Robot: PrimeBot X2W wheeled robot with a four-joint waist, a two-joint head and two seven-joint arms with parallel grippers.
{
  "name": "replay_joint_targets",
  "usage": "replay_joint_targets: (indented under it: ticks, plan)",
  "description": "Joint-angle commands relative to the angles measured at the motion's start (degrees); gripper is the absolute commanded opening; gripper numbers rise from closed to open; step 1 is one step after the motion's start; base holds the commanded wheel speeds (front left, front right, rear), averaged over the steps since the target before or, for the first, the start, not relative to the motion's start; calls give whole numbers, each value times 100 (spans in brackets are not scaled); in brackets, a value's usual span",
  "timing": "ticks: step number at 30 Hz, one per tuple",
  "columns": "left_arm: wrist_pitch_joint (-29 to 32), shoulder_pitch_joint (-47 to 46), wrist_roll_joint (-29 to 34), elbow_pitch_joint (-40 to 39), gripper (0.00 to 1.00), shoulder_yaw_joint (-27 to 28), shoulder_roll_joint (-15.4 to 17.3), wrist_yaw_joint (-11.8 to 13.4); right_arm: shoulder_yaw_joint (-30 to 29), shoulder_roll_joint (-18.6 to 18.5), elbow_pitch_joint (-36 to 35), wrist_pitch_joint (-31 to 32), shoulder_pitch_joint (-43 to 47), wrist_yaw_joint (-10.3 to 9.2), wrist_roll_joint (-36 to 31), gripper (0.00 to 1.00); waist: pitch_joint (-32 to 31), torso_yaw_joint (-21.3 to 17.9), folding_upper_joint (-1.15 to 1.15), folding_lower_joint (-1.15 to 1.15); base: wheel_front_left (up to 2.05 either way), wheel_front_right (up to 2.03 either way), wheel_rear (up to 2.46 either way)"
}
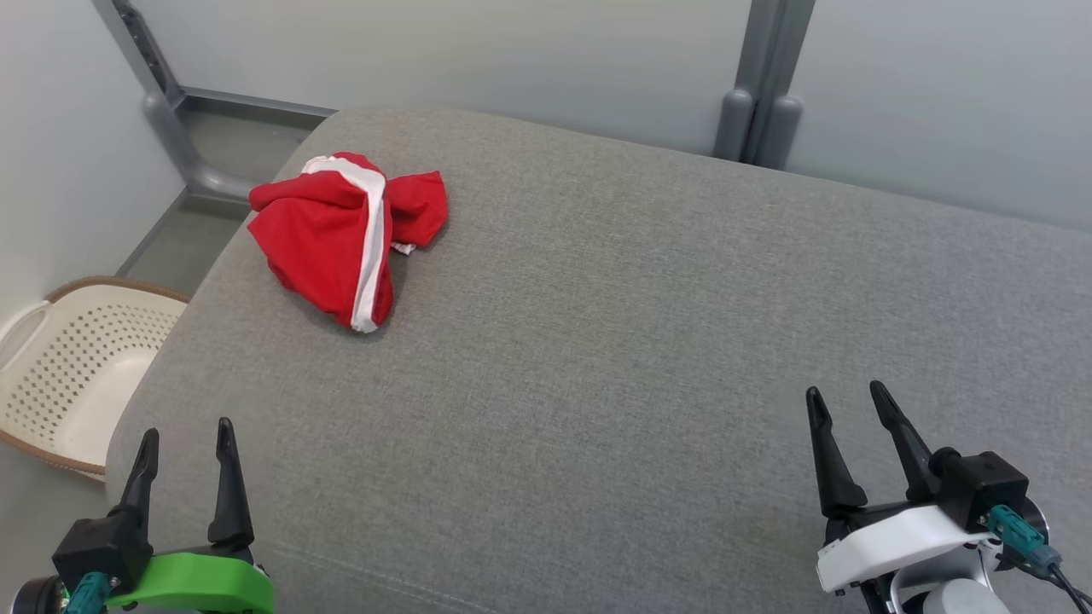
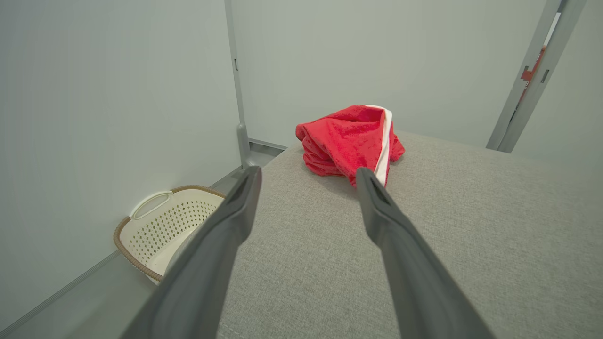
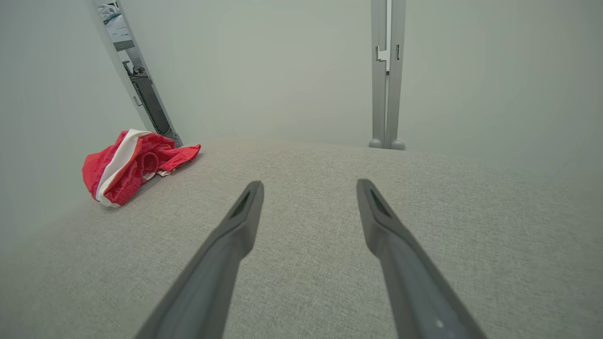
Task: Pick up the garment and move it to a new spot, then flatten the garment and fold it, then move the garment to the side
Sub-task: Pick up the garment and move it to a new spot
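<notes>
A red garment (image 1: 328,234) with a white stripe lies crumpled in a heap near the far left corner of the grey cushioned surface (image 1: 631,341). The left wrist view has the garment (image 2: 344,141) straight ahead beyond the fingertips; in the right wrist view the garment (image 3: 129,165) lies far off to the left. My left gripper (image 1: 188,431) stands open at the near left edge, well short of the garment, with nothing between its fingers. At the near right my right gripper (image 1: 845,394) is open and empty too.
A cream perforated laundry basket (image 1: 81,367) with a brown rim sits on the floor left of the surface. Pale walls with grey metal posts (image 1: 759,85) close in the back and left. The surface stretches bare across its middle and right.
</notes>
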Motion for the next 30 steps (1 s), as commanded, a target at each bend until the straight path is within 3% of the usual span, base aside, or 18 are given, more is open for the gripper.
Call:
replay_joint_targets:
  ticks: [1, 14, 30]
  plan:
    - [-16, 79, -39, -8, 100, 12, 33, 37, 0, -15, 18, -16, -59, -9, -23, 100, 41, 254, 0, 0, 0, 0, 0]
    - [-16, 143, -68, -26, 100, 126, -26, 42, 40, -72, 86, 1, -148, -9, -50, 100, 103, 627, 0, 0, 0, 0, 0]
    - [-16, -217, -148, -40, 100, 245, 34, 18, 39, -138, 31, 48, -240, -10, -79, 100, 262, 394, 0, 0, 0, 0, 0]
